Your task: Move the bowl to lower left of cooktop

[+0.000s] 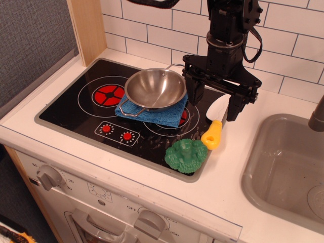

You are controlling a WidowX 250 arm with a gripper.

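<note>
The shiny steel bowl (155, 88) sits on a blue cloth (152, 112) near the middle of the black cooktop (66, 109), slightly tilted, its wire loop handle pointing toward the front left. My gripper (213, 101) hangs just right of the bowl, above the cooktop's right part. Its two black fingers (193, 91) are spread wide apart and hold nothing. The left finger is close to the bowl's right rim; I cannot tell if it touches.
A toy knife with a yellow handle (213, 132) and a green broccoli toy (186, 154) lie at the cooktop's right front. Two red dials (116, 132) sit at the front. A grey sink (283, 167) is to the right. A tiled wall stands behind.
</note>
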